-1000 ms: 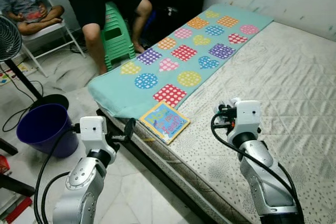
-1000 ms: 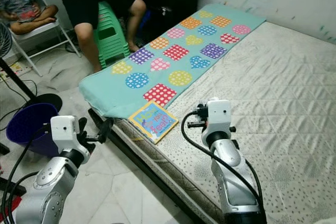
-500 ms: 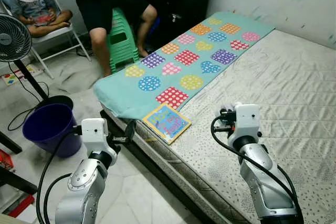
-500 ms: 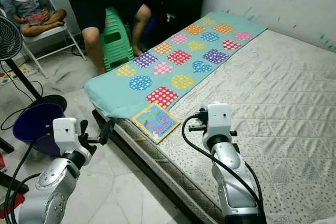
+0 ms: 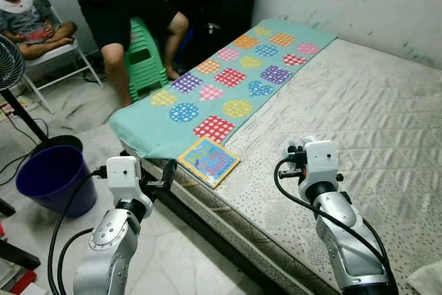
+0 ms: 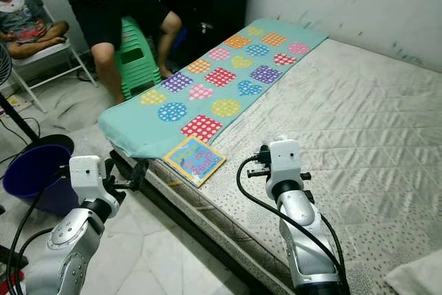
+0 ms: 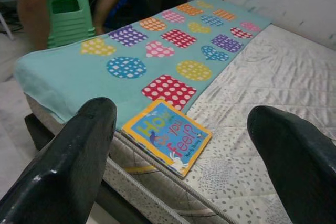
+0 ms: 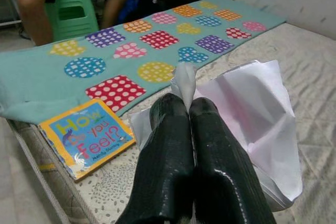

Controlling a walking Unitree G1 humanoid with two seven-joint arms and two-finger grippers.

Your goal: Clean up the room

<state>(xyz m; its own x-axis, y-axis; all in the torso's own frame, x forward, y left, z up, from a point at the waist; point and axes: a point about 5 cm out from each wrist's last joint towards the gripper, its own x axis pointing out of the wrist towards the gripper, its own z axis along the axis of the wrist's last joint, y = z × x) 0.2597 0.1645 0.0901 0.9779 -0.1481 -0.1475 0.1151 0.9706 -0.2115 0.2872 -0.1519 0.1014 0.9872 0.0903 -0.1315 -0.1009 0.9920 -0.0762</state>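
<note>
A crumpled white paper is pinched between the black fingers of my right gripper, which is shut on it. That gripper hovers over the grey quilted mattress, near its front edge. A colourful children's book lies flat at the mattress corner, just below a teal blanket with dotted shapes. My left gripper is open and holds nothing. It hangs beside the bed frame, pointing toward the book.
A purple bucket stands on the tiled floor at my left, beside a fan stand. A person sits on a green stool past the bed end; a child sits on a folding chair. A white item lies at the lower right.
The whole view has swung slightly right, so the camera moved and a white item entered the lower right corner. Both arms have shifted slightly right relative to the bed and book.
</note>
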